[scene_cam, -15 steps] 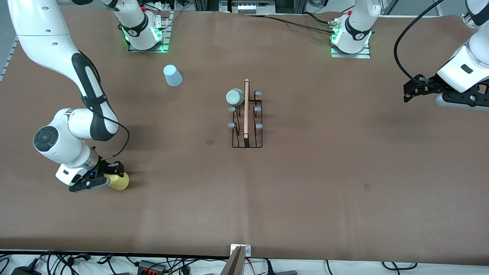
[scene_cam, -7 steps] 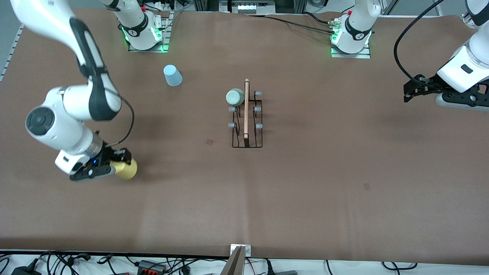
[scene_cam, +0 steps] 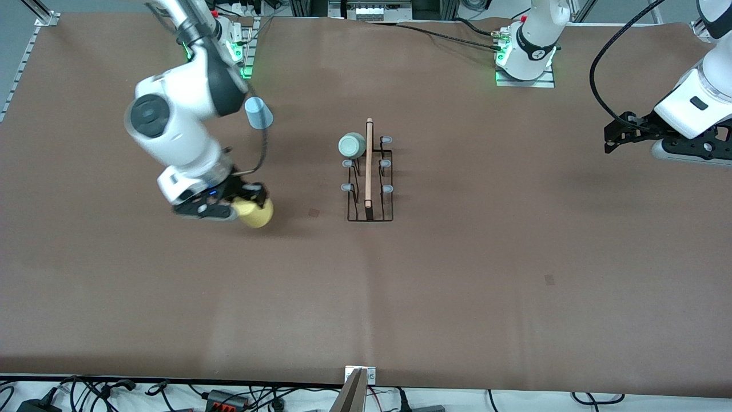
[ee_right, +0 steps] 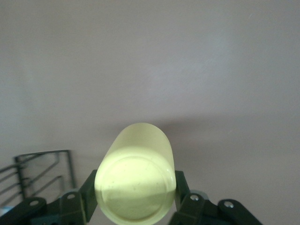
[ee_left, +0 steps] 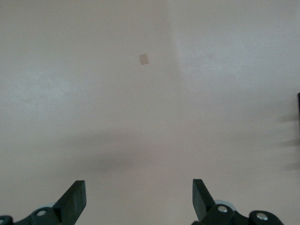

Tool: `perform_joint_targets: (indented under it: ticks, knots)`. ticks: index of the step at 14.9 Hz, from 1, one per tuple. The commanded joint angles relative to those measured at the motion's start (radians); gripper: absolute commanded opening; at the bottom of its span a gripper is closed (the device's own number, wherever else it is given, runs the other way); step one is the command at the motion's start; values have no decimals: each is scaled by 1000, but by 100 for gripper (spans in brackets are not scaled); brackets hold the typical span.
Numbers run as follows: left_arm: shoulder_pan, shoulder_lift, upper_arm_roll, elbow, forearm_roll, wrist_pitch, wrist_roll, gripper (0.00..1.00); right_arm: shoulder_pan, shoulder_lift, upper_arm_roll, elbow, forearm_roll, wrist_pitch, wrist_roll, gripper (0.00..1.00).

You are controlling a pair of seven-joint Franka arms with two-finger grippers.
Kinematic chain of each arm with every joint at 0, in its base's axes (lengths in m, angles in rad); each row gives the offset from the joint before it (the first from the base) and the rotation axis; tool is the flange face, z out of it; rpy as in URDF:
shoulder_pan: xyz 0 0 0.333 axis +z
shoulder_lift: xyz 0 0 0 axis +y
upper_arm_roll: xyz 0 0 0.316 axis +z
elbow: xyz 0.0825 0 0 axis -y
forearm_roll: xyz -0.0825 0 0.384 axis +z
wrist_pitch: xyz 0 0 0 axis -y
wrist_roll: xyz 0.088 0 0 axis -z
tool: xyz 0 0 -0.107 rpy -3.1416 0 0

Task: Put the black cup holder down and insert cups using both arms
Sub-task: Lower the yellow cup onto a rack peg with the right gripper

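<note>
Jaws of the right gripper (scene_cam: 247,203) are clamped on the yellow cup (scene_cam: 255,213), which hangs upside down between them with its closed base toward the wrist camera. One second ago this cup was held low near the right arm's end of the tabletop (scene_cam: 457,286); half a second ago it had risen and begun to travel. Now it hangs over bare tabletop near the black cup holder (scene_cam: 369,177), on the side toward the right arm's end. My reading is that the pick is finished and the carry is well under way, with the cup's placing on a peg not yet done.

That holder stands at the middle of the tabletop, unmoved across the three front views. The pale green cup (scene_cam: 351,145) sits on one of its pegs, farthest from the front camera. The light blue cup (scene_cam: 259,113) rests on the tabletop nearer the right arm's base, untouched.

The left gripper (scene_cam: 615,136) waits over the left arm's end of the tabletop, its jaws spread wide with nothing between them, unchanged.

Counts: three cups, one yellow, one pale green, one light blue; one holder with six pegs, five showing bare; two arms, two grippers. One cup seated, one in transit, one left to fetch.
</note>
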Motion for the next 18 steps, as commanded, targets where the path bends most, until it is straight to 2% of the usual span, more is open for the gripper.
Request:
perform_joint_targets:
  ticks: [1,3,7,11,18]
  knots:
    - [1,15,1,30,-23,-20,9,100,52,-9,42,24,-7,3,219,21]
    - [1,13,1,30,-23,-20,9,100,96,3,69,45,-44,3,354,21]
    - [1,15,0,30,-23,-22,9,100,182,69,74,128,-136,-3,519,21]
    - [1,15,1,30,-23,-20,9,100,207,113,74,166,-136,3,526,21]
    - [1,13,1,30,-23,-22,11,100,228,173,74,160,-139,71,517,22]
